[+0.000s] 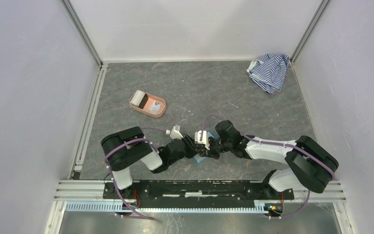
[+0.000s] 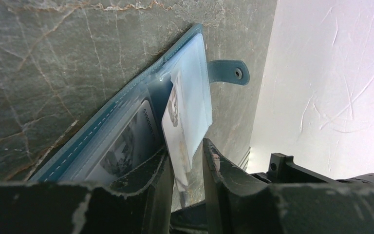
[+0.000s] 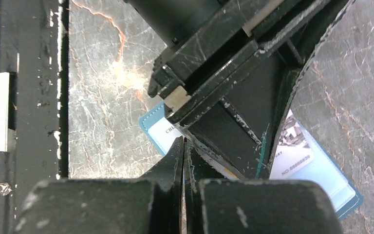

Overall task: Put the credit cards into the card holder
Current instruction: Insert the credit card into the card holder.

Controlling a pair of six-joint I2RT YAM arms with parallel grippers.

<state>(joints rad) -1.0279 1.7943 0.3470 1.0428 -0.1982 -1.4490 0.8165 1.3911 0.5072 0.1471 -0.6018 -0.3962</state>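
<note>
A whitish card stands tilted, loose between the narrowly parted fingers of the left gripper, its far end lying against the inside of the open wallet. The wallet is spread flat on the table, just ahead of and beneath that gripper. A second card is seen in a pocket. The right gripper is closed tight on nothing, with its tips at the wallet, close beside the left gripper.

Teal card holder is lying open on the table, clear sleeves up, snap tab sticking out sideways. One printed card sits flat in a sleeve. A whitish card stands on edge, part-way into another sleeve, loose between the left hand's parted fingers.
</note>
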